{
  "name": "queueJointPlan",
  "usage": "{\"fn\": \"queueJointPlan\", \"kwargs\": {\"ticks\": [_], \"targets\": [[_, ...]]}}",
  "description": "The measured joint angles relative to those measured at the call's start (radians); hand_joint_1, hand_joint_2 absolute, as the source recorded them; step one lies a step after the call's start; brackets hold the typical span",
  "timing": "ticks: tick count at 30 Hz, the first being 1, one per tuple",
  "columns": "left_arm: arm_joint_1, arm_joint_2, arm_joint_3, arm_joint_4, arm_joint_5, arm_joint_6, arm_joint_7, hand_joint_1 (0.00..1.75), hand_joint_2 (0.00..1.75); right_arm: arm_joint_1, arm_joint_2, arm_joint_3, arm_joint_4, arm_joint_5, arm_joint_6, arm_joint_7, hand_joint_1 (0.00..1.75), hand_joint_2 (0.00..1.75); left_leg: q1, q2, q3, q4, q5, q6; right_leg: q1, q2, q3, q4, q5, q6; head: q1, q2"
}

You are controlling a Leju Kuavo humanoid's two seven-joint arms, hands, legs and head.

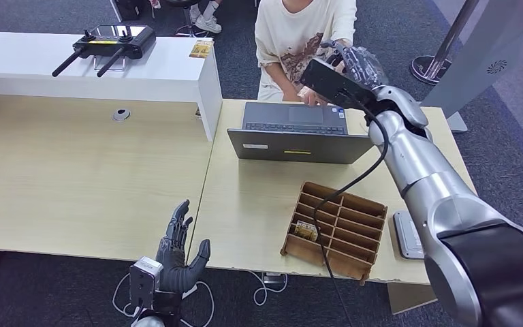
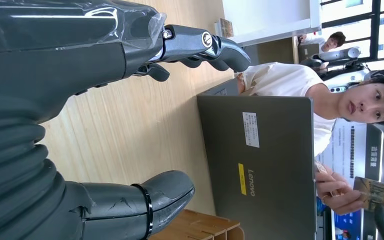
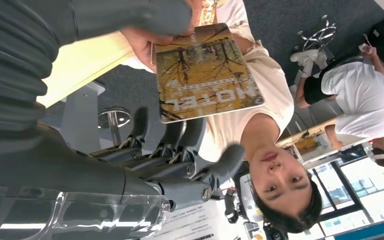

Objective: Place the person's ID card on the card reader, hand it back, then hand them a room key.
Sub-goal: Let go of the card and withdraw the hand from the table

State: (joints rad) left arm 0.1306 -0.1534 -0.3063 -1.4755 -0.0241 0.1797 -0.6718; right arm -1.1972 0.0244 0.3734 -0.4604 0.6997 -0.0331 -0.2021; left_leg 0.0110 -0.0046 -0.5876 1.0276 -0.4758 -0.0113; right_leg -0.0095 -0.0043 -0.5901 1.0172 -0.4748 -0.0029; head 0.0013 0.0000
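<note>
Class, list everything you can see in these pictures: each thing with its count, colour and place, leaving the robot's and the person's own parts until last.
Laptop: one, grey, open on the desk.
Divider tray: one, brown, desk's near edge, a small item in one compartment.
Card reader: one, grey, right of the tray.
Hotel card: one, yellow-brown, in the person's fingers.
Controller: one, black, white counter.
Person: one, cream shirt, behind the laptop.
Left hand: open, near edge.
Right hand: raised by the card.

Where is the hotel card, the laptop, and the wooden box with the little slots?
hotel card (image 3: 206,75), right wrist view, on its printed yellow face.
laptop (image 1: 298,146), head view, on the back of its grey lid.
wooden box (image 1: 340,228), head view, on its slotted dividers.
</note>
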Motion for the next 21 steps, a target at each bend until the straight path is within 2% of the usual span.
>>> {"fn": "queueJointPlan", "kwargs": {"ticks": [10,21], "targets": [[0.0,0.0,0.0,0.0,-0.003,-0.002,0.0,0.0,1.75,0.0,0.0,-0.034,0.005,0.015,-0.019,0.001,0.0,1.75,0.0,0.0,0.0,0.0,0.0,0.0,0.0,0.0,0.0,0.0,0.0,0.0,0.0,0.0],[0.001,0.001,0.001,0.0,-0.003,0.003,0.0,0.0,1.75,0.015,-0.007,-0.108,-0.006,-0.019,-0.075,-0.052,0.0,1.75,0.0,0.0,0.0,0.0,0.0,0.0,0.0,0.0,0.0,0.0,0.0,0.0,0.0,0.0]]}}
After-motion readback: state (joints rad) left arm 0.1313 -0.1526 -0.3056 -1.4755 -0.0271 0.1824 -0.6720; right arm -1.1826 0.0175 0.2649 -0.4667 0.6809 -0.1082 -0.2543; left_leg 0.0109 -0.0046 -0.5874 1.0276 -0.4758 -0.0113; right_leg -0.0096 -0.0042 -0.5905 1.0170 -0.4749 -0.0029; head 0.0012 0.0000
